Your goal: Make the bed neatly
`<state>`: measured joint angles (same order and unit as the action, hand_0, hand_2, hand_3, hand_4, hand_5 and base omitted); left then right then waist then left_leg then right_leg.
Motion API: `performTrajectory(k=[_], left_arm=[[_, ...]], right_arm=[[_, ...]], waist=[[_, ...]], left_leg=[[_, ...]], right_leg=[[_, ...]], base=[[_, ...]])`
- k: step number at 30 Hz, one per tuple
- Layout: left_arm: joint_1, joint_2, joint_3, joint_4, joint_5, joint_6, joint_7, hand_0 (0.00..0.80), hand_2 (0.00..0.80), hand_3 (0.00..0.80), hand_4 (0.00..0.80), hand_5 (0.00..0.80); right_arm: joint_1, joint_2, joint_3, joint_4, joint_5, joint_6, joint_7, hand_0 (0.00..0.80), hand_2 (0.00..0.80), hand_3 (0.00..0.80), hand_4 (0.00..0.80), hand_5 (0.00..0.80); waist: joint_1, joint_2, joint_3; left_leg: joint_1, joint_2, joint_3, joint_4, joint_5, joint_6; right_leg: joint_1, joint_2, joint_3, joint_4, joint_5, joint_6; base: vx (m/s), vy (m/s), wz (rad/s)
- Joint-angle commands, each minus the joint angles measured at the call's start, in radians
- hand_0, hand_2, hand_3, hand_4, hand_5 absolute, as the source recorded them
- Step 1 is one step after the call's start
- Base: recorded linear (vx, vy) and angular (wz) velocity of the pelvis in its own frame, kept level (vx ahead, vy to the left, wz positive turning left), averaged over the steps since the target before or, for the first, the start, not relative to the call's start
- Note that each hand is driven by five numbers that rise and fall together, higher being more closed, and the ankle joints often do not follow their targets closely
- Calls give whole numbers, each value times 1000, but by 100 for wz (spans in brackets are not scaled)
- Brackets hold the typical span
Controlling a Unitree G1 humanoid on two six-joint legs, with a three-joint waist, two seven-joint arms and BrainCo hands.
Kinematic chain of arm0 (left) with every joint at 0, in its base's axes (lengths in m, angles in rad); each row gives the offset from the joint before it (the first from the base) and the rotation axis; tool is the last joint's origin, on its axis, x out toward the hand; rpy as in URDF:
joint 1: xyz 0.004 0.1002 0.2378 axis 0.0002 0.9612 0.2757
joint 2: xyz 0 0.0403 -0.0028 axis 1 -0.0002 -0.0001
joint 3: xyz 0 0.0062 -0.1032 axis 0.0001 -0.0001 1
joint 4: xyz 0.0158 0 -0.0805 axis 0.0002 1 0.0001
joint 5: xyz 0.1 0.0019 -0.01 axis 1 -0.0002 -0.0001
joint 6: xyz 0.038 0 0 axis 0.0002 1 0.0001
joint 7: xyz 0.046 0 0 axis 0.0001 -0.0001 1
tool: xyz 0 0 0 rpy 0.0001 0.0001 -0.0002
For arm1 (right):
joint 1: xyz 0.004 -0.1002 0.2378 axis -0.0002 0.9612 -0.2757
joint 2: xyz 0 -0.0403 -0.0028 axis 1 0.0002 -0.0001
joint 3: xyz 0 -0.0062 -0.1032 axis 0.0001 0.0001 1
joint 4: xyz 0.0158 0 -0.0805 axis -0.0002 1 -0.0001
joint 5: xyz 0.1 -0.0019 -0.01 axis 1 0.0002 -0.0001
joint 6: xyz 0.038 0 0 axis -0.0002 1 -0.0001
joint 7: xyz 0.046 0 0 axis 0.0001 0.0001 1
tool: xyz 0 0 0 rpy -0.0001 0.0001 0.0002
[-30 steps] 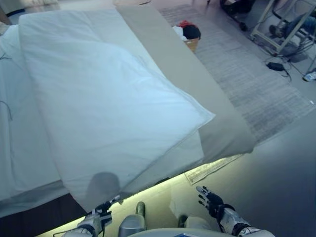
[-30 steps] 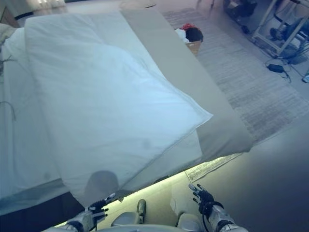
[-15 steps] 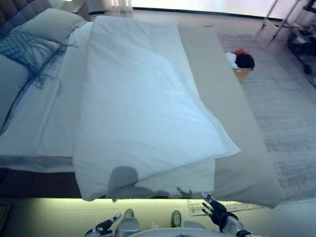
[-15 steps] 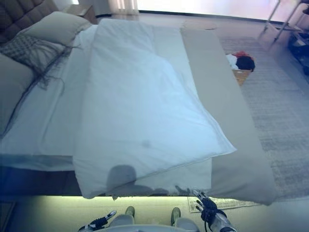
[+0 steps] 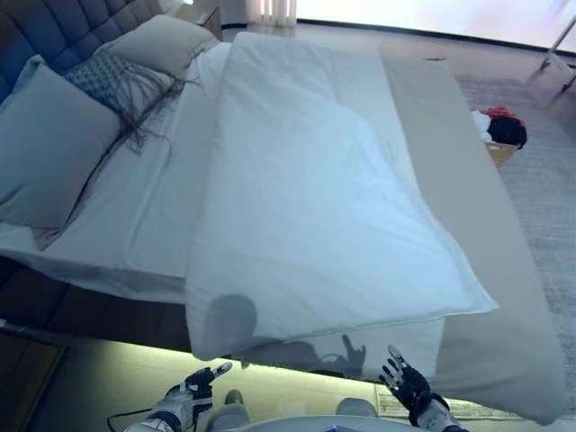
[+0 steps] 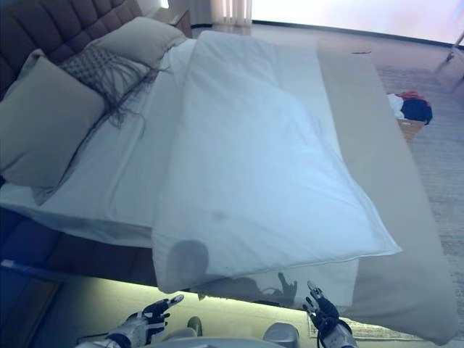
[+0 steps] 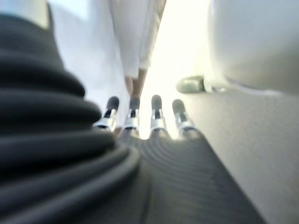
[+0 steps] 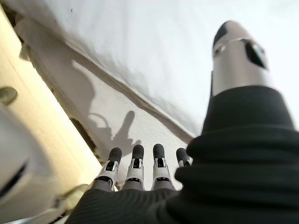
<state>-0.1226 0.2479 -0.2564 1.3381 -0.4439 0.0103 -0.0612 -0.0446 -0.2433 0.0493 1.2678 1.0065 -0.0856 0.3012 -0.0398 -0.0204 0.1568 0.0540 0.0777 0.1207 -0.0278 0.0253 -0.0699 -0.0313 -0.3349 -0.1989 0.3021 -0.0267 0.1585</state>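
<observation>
A white duvet (image 5: 324, 207) lies folded along the middle of the bed, its near edge overhanging the bed's side. Beneath it a white sheet (image 5: 153, 211) covers the mattress, and a beige blanket (image 5: 486, 243) runs along the right side. Two grey pillows (image 5: 49, 148) and a patterned fringed cushion (image 5: 117, 76) rest by the dark tufted headboard (image 5: 36, 36). My left hand (image 5: 191, 396) hangs low before the bed, open and empty. My right hand (image 5: 407, 385) hovers just below the duvet's near edge (image 8: 140, 98), fingers straight, holding nothing.
A basket of red, white and dark clothes (image 5: 500, 135) stands on the grey rug (image 5: 553, 189) beyond the bed's right side. A lit strip of pale floor (image 5: 297, 382) runs along the bed's near side. A nightstand (image 5: 202, 11) stands by the headboard.
The camera has swung left, so the pillows and headboard now show and the basket sits farther right. Both hands stay low and open before the bed.
</observation>
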Motion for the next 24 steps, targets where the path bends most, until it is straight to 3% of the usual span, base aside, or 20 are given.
performTrajectory(k=[1,3,7,10,15,22,24], left_arm=[[34,24,46,41,47,14,35,0,0,0,0,0],[46,37,68,49,51,15,46,0,0,0,0,0],[26,31,73,41,-5,-14,23,0,0,0,0,0],[-7,13,40,20,-54,-67,-4,0,0,0,0,0],[-71,1,-11,-50,-175,-170,-85,0,0,0,0,0],[-169,20,-64,-193,-324,-208,-108,0,0,0,0,0],[-173,20,-63,-264,-498,-182,-153,0,0,0,0,0]], right_arm=[[-97,-27,-40,8,48,5,56,0,0,0,0,0],[-113,-18,-39,2,63,18,49,0,0,0,0,0],[-146,-17,-48,4,154,31,23,0,0,0,0,0],[-181,-30,-65,19,208,67,-23,0,0,0,0,0],[-238,-61,-90,29,301,35,-91,0,0,0,0,0],[-441,-200,-105,52,348,32,-145,0,0,0,0,0],[-492,-265,-110,48,382,42,-126,0,0,0,0,0]], waist=[[26,24,52],[36,17,57],[34,28,84],[28,44,121],[33,57,188],[48,91,301],[55,110,324]], left_leg=[[-24,90,76,147,-89,-11],[-32,90,95,177,-105,-7],[-86,106,71,213,-100,-17],[-149,111,43,233,-82,-28],[-263,108,15,301,-82,-34],[-437,84,-26,443,-123,-37],[-482,73,-35,468,-131,-34]], right_leg=[[-76,-8,-41,-102,88,49],[-75,-6,-62,-118,88,44],[-108,12,-25,-104,69,32],[-167,15,0,-71,61,26],[-281,-1,18,-3,62,25],[-441,-18,48,115,39,15],[-485,-24,54,143,29,10]], base=[[-7,38,-27],[16,-44,-47],[-45,-49,-11],[-158,-5,-4],[-170,-32,4],[-140,-58,7],[-96,-74,5]])
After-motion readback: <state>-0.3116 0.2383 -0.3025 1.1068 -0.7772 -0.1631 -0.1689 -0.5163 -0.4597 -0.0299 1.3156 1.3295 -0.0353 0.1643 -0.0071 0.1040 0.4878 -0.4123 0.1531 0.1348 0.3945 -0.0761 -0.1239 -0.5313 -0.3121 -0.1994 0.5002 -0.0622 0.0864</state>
